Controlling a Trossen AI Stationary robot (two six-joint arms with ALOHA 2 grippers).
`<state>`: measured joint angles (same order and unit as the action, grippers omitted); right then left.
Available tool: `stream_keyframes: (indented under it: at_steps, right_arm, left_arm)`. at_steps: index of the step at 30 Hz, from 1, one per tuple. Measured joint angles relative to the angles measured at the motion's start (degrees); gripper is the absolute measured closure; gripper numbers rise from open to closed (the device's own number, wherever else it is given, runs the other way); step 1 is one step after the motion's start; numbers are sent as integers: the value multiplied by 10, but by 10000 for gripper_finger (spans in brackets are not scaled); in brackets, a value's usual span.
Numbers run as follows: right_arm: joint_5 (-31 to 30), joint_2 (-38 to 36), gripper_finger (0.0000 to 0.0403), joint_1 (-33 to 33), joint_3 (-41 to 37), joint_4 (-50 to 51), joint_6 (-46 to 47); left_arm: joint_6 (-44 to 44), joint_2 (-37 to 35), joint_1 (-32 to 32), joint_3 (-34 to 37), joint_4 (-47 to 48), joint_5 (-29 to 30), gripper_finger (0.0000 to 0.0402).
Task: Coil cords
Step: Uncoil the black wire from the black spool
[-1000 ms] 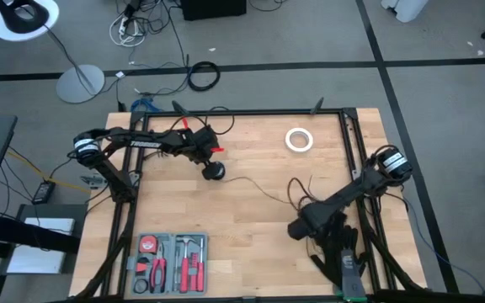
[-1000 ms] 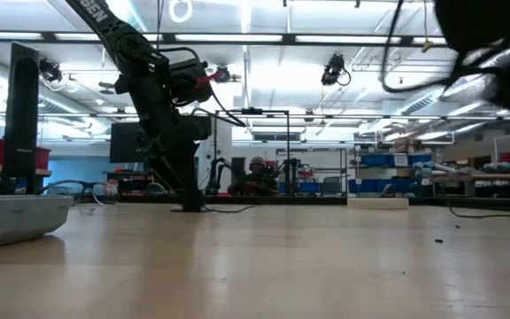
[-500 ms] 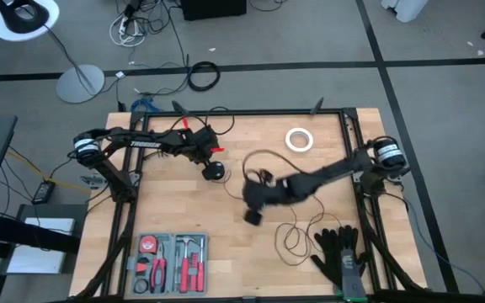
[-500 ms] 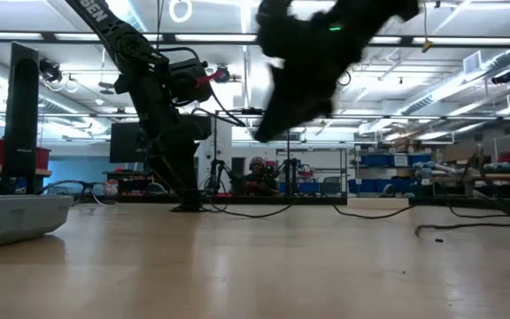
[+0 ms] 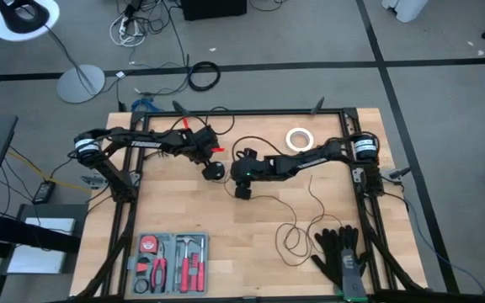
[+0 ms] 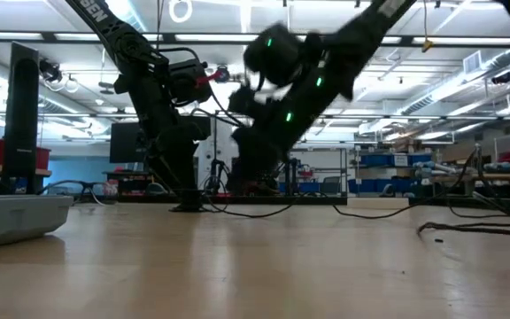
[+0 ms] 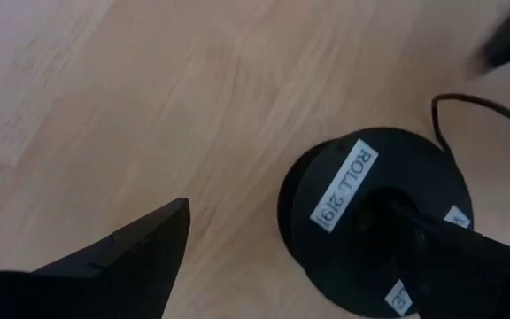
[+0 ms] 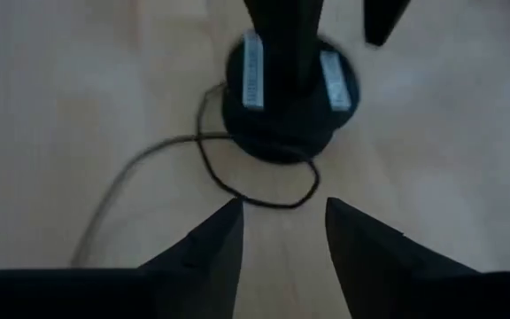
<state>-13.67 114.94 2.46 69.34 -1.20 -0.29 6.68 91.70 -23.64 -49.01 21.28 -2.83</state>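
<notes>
The round black puck lies flat on the wooden table, a white label on its top. My left gripper stands open over it, reaching in from the table's left. The thin black cord curls out beside the puck and trails toward the near right, where loose loops lie on the wood. My right gripper hovers just right of the puck, open, with the cord's small loop ahead of its fingertips and nothing between them. My left gripper touches the puck with one finger only. That fingertip stands on the middle of the puck's top, coming from above. The other finger hangs over bare wood beside the puck. The puck rests flat on the table.
A white tape ring lies at the far right. A tool tray sits at the near left and black gloves at the near right edge. Bare wood stretches between the puck and the tray.
My right gripper has swung fast from the table's near right toward the far left, ending beside the puck. The cord that hung in the air by it has fallen; its loops now lie on the table at the near right. The puck has stayed in place.
</notes>
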Motion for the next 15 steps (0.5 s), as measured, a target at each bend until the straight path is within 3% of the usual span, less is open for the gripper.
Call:
stream_keyframes:
  at_steps: [7, 11, 15]
  right_arm:
    - [-63, 58, 291, 4, 3, -94, 5]
    - [-48, 68, 336, 7, 5, -122, 7]
    - [-18, 59, 393, 10, 8, -55, 80]
  left_arm:
    - [0, 0, 0, 0, -6, 0, 35]
    - [0, 0, 0, 0, -10, 0, 35]
    - [0, 0, 0, 0, 0, 2, 35]
